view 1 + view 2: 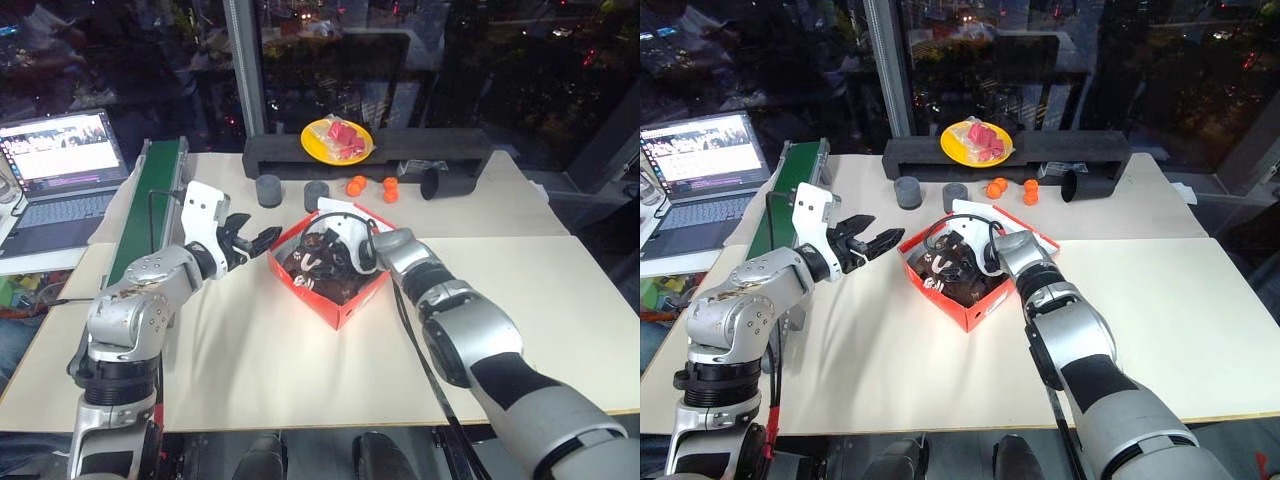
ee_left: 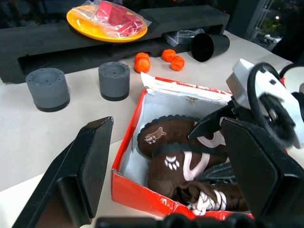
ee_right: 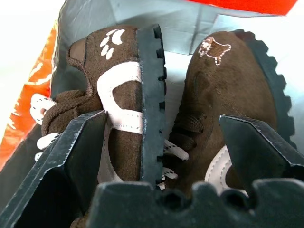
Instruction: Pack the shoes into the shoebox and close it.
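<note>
From the head views, the shoebox (image 1: pixel 335 290) sits open near the middle of the pale worktop (image 1: pixel 300 370), its lid (image 1: pixel 1040 240) tipped back on the far side. Both shoes (image 1: pixel 318 262) lie inside it, side by side. The right claw (image 1: pixel 335 250) reaches down into the box from the right, directly over the shoes, with its fingers spread and nothing clamped between them. The left claw (image 1: pixel 250 240) hovers just beside the box's left wall, above the worktop, fingers apart and empty, not touching the cardboard. Behind the box stand two grey cylinders (image 1: pixel 268 190), a few small orange pieces (image 1: pixel 356 185), a black cup (image 1: pixel 440 183) on its side, and a yellow plate (image 1: pixel 337 140) of red blocks on a long black foam block (image 1: pixel 420 148). A laptop (image 1: pixel 60 170) sits at far left.

In the left wrist view, the left claw's fingers (image 2: pixel 80 166) frame the box's near corner; the shoes fill its white interior, and the right claw is set among them at the box's far side.

In the right wrist view, the right claw's fingers (image 3: pixel 71 152) straddle the shoes: one shoe (image 3: pixel 121 104) lies on its side with its black sole between the fingers, the other shoe (image 3: pixel 228 90) just beside it. The fingers stand wide, gripping neither.
</note>
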Action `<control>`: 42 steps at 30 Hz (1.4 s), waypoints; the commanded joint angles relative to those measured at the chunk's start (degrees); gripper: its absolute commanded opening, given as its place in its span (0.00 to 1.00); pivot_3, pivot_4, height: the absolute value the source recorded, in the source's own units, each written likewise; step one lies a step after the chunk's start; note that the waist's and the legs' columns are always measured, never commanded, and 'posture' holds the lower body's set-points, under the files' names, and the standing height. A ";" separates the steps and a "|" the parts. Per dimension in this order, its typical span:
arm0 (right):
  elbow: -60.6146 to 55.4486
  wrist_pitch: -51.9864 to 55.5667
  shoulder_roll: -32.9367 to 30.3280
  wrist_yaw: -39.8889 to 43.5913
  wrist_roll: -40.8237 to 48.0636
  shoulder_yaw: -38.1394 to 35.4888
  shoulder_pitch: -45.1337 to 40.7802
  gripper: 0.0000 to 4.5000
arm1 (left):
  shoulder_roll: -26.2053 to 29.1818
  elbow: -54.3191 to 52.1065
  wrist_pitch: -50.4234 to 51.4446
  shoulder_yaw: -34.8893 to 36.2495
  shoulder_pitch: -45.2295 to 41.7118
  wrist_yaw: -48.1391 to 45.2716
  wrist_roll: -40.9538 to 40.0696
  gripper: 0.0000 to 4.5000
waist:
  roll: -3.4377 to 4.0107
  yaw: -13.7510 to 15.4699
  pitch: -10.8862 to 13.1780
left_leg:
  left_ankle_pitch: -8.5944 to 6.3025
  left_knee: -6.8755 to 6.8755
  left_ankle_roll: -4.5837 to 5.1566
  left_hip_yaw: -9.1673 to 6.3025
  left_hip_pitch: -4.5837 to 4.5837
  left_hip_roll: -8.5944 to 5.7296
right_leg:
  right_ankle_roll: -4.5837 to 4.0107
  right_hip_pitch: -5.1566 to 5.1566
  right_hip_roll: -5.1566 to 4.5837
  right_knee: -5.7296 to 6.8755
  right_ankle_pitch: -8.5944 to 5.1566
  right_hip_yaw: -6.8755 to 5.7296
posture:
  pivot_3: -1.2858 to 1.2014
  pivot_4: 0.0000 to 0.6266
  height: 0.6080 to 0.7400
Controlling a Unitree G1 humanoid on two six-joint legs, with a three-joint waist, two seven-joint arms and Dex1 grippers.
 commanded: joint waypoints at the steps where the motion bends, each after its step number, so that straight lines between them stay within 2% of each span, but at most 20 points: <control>1: -7.60 8.92 -2.50 5.82 5.99 -4.26 -3.95 1.00 | 3.86 0.21 -1.23 0.80 -1.76 -2.70 1.07 0.86 | 0.01 -0.17 0.08 | 0.00 0.01 0.00 0.00 -0.13 0.00 | 0.00 -0.13 0.00 0.01 0.00 0.00 | 0.52 0.24 1.00; 4: -16.71 16.13 -3.76 9.49 8.90 -4.63 -3.41 1.00 | 6.83 1.23 -1.64 1.28 -1.54 -4.39 1.60 0.86 | 0.03 -0.78 0.11 | 0.01 0.08 0.01 0.00 -0.78 0.01 | -0.09 -0.84 0.02 0.13 0.07 0.02 | 0.52 0.24 1.00; 9: -39.20 29.42 -6.85 12.58 13.26 -2.85 2.64 1.00 | 11.79 3.48 -2.72 2.21 -0.50 -7.51 2.97 0.86 | 0.03 -1.17 0.15 | 0.01 0.06 0.01 0.01 -1.43 0.03 | -0.43 -1.67 0.02 0.42 0.27 0.05 | 0.52 0.24 1.00; 12: -48.31 31.13 -8.63 12.97 13.41 0.08 6.72 0.82 | 13.97 3.42 -2.94 2.67 0.50 -9.34 3.03 0.86 | 0.03 -1.12 0.15 | 0.01 0.07 0.01 0.01 -1.45 0.05 | -0.44 -1.70 0.03 0.43 0.28 0.04 | 0.52 0.24 1.00; 16: -52.27 30.28 -9.73 14.01 13.72 3.81 9.11 0.51 | 16.22 2.85 -3.03 2.56 1.83 -11.26 3.12 0.86 | 0.03 -1.19 0.17 | 0.02 0.14 0.00 0.04 -1.45 0.05 | -0.35 -1.69 0.04 0.42 0.23 0.04 | 0.52 0.24 1.00; 19: -49.95 27.05 -9.09 13.95 13.28 5.94 9.62 0.30 | 16.33 2.20 -2.65 2.54 2.09 -11.33 2.96 0.86 | 0.04 -1.12 0.17 | 0.02 0.14 0.00 0.04 -1.43 0.13 | -0.34 -1.68 0.10 0.42 0.22 0.03 | 0.52 0.24 1.00; 23: -39.80 17.63 -6.97 12.82 10.61 8.99 8.50 0.01 | 16.40 -1.50 -1.03 2.50 3.48 -12.36 1.12 0.86 | 0.02 -1.16 0.18 | 0.02 0.13 -0.01 0.04 -1.43 0.12 | -0.39 -1.67 0.09 0.37 0.26 0.03 | 0.52 0.24 1.00; 29: -21.15 1.72 -3.72 10.03 4.47 13.07 5.53 0.01 | 20.01 -7.54 2.79 3.39 7.06 -15.86 -2.04 0.86 | 0.01 -1.18 0.23 | 0.03 0.12 -0.01 0.05 -1.44 0.13 | -0.55 -1.69 0.10 0.39 0.35 0.04 | 0.52 0.24 1.00; 33: -11.67 -5.19 -1.18 7.82 1.27 14.16 4.88 0.01 | 22.29 -11.55 5.25 4.16 8.27 -18.12 -4.97 0.86 | 0.00 -1.33 0.24 | 0.02 0.10 -0.01 0.06 -1.36 0.18 | -0.55 -1.64 0.15 0.37 0.35 0.05 | 0.52 0.24 1.00; 38: -4.74 -10.39 2.13 4.63 -2.58 15.82 5.82 0.01 | 24.22 -14.22 7.04 5.09 9.40 -19.15 -7.24 0.86 | -0.01 -1.36 0.23 | 0.02 0.08 -0.01 0.06 -1.09 0.24 | -0.42 -1.41 0.21 0.38 0.27 0.07 | 0.52 0.24 1.00; 42: -4.24 -11.10 2.97 4.57 -3.02 14.66 5.48 0.01 | 24.01 -13.74 6.84 4.14 8.23 -18.96 -7.43 0.86 | -0.01 -1.43 0.23 | 0.01 0.01 -0.02 0.07 -0.36 0.37 | -0.32 -0.68 0.33 0.32 0.05 0.06 | 0.52 0.24 1.00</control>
